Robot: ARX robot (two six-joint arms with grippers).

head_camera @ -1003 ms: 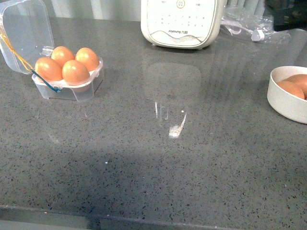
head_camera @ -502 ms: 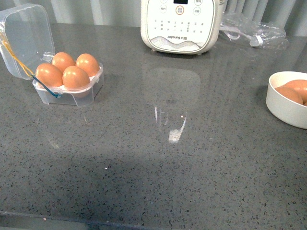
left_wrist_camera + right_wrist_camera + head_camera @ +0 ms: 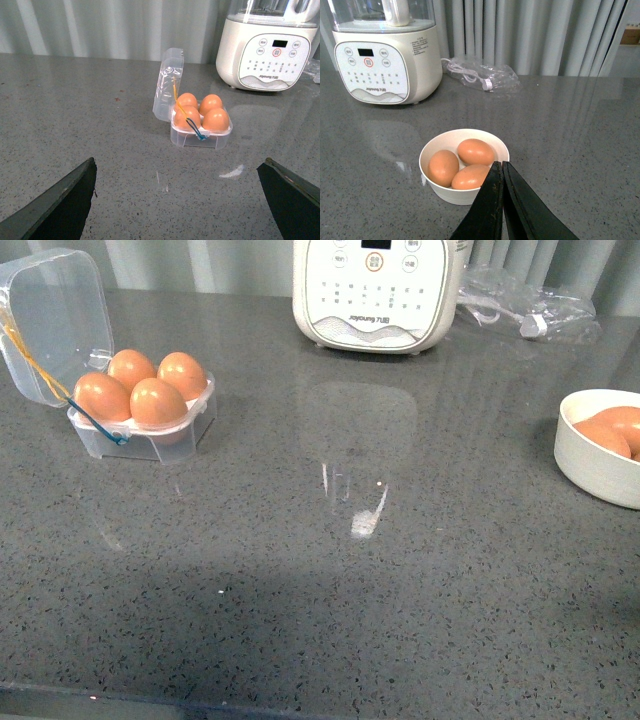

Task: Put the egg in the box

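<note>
The clear egg box [image 3: 140, 430] stands at the far left of the counter with its lid up and all its cups filled with brown eggs [image 3: 158, 400]; it also shows in the left wrist view [image 3: 201, 137]. Three more brown eggs [image 3: 475, 151] lie in a cream bowl [image 3: 440, 192]; the bowl also shows at the front view's right edge [image 3: 592, 465]. My left gripper [image 3: 180, 192] is open and empty, well short of the box. My right gripper [image 3: 501, 165] is shut on nothing, just this side of the bowl. Neither arm shows in the front view.
A white appliance with buttons [image 3: 378, 290] stands at the back middle. A clear plastic bag with a cable [image 3: 525, 302] lies at the back right. Grey curtains hang behind the counter.
The front view shifted between one second ago and half a second ago, so everything sits a little lower in it. Nothing on the counter has moved since.
</note>
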